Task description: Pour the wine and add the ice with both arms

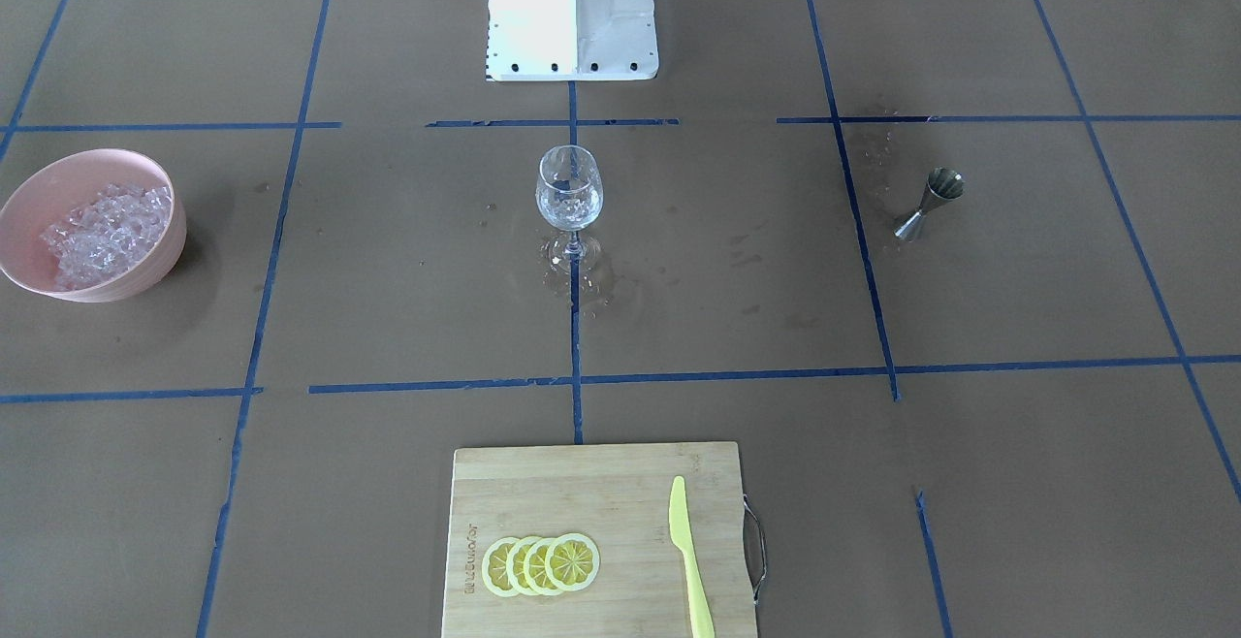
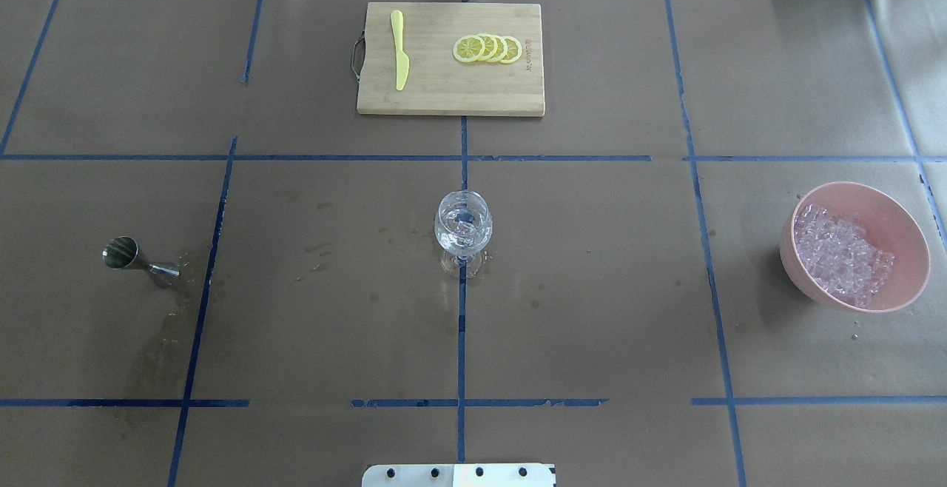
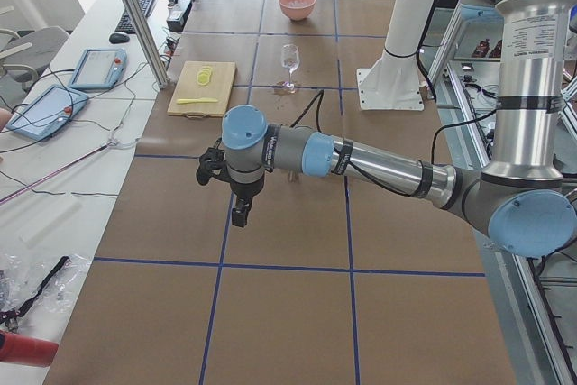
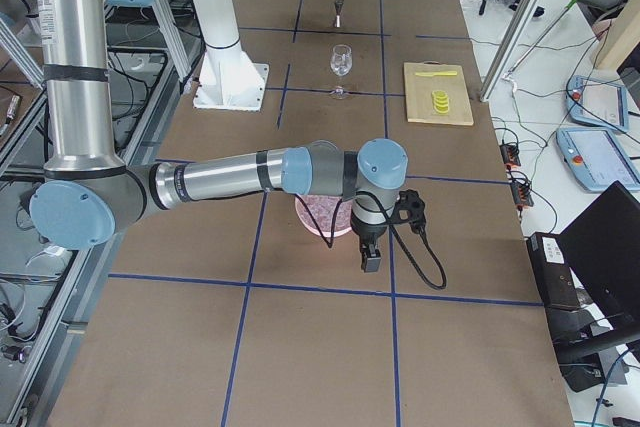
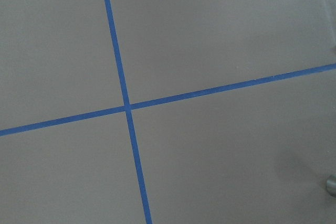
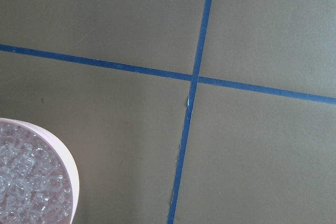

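A clear wine glass [image 1: 569,194] stands upright at the table's centre, also in the overhead view [image 2: 463,226], with glassy bits in its bowl. The ice [image 1: 105,234] fills a pink bowl [image 2: 910,250] on the robot's right. A steel jigger [image 2: 138,260] stands on the robot's left. My left gripper [image 3: 240,215] shows only in the exterior left view, hanging over bare table. My right gripper [image 4: 370,258] shows only in the exterior right view, just beyond the bowl [image 4: 312,219]. I cannot tell whether either is open or shut. The right wrist view catches the ice [image 6: 23,187] at its lower left.
A bamboo cutting board [image 2: 503,95] with lemon slices [image 2: 487,49] and a yellow knife [image 2: 399,59] lies at the far edge. Damp stains mark the paper around the glass and by the jigger. The white base block [image 1: 572,17] stands on the robot's side.
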You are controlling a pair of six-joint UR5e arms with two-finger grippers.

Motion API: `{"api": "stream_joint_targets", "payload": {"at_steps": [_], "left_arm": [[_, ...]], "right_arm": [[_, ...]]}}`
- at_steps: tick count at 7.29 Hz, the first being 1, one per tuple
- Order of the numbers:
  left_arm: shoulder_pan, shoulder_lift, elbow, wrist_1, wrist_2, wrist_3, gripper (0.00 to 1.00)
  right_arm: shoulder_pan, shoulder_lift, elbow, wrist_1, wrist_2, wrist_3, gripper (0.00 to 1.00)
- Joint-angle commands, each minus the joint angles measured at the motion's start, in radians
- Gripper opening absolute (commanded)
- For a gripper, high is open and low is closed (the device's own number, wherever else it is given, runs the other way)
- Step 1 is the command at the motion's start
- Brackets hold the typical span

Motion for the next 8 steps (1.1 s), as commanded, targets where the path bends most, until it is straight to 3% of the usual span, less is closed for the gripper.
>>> {"api": "stream_joint_targets", "payload": {"at_steps": [1, 5, 8], "left_arm": [[0.000, 0.002, 0.005, -0.001, 0.000, 0.003, 1.00], [0.001, 0.014, 0.015, 0.002, -0.007, 0.118, 1.00], [0.000, 0.014, 0.026, 0.005, -0.009, 0.009, 1.00]], "right_arm": [[0.005, 0.001, -0.038, 0.007, 0.002, 0.005, 1.00], [0.002, 0.002, -0.053, 0.041, 0.000, 0.057, 1.00], [0.001, 0.002, -0.090, 0.072, 0.002, 0.057, 1.00]]}}
